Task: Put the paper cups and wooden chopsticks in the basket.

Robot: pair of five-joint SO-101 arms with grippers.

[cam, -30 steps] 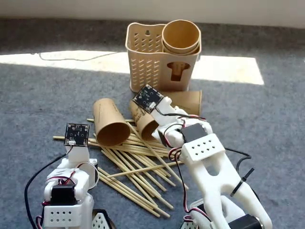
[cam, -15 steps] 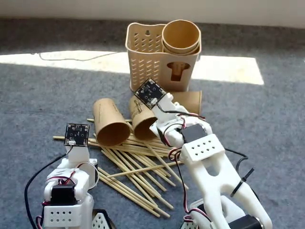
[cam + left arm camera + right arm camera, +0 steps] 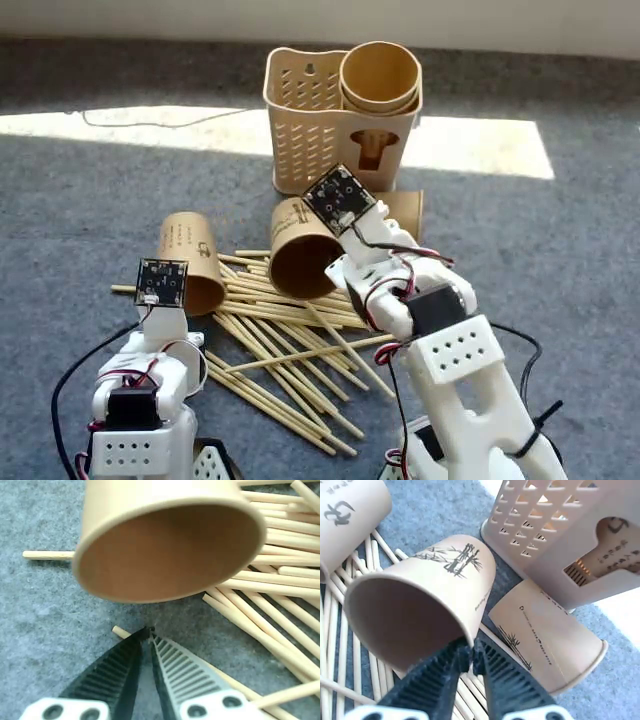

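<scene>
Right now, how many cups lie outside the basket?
3: a cup in the right pincer, a cup on the chopsticks, a cup beside the basket; more may be hidden.

You have open room in the basket [image 3: 305, 130] beside the stacked paper cups [image 3: 380, 78], a fallen cup [image 3: 406, 212] just beside its base, chopsticks [image 3: 290, 345] strewn across the carpet

The paper cups [image 3: 420, 595] are tan with dark bamboo sprigs and lettering, the basket [image 3: 305, 110] cream with a grid of small holes, the chopsticks [image 3: 290, 370] pale yellow, the carpet [image 3: 80, 220] speckled blue-grey.
</scene>
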